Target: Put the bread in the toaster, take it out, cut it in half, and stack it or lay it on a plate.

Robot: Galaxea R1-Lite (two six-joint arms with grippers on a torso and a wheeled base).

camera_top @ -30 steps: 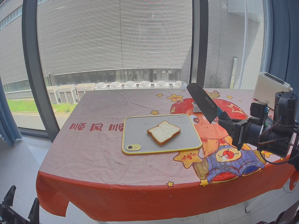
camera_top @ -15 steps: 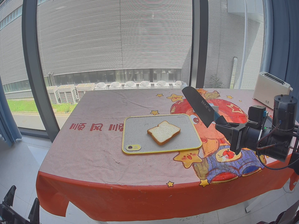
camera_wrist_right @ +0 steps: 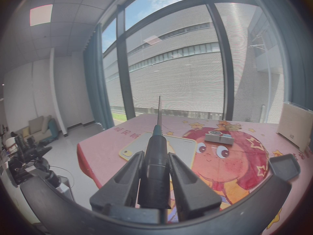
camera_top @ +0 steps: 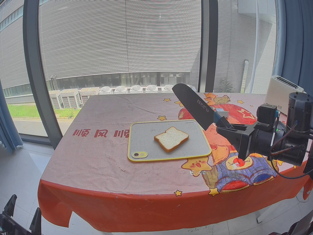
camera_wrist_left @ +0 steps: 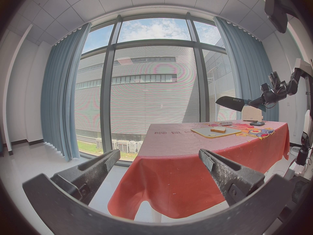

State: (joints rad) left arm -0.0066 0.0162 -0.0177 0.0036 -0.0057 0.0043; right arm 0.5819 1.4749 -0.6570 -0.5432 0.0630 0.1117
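Observation:
A slice of bread (camera_top: 171,138) lies flat on the grey cutting board (camera_top: 143,141) with a yellow rim, in the middle of the table. My right gripper (camera_top: 228,128) is shut on the handle of a black knife (camera_top: 194,105), held in the air to the right of the board with the blade slanting up and left. In the right wrist view the knife (camera_wrist_right: 156,154) sits between the fingers (camera_wrist_right: 187,186), blade edge-on above the board (camera_wrist_right: 181,146). The white toaster (camera_top: 283,93) stands at the table's far right. My left gripper (camera_wrist_left: 156,177) hangs open, low and well off the table.
A small grey-and-blue object (camera_wrist_right: 219,137) lies on the tablecloth behind the board. A dark tray (camera_wrist_right: 284,167) sits near the right arm. The table's front edge (camera_top: 156,196) drops in an orange cloth. Windows stand close behind the table.
My right arm has carried the knife to the left, toward the cutting board; the blade tip now sits above the board's far right corner. Bread and board have not moved.

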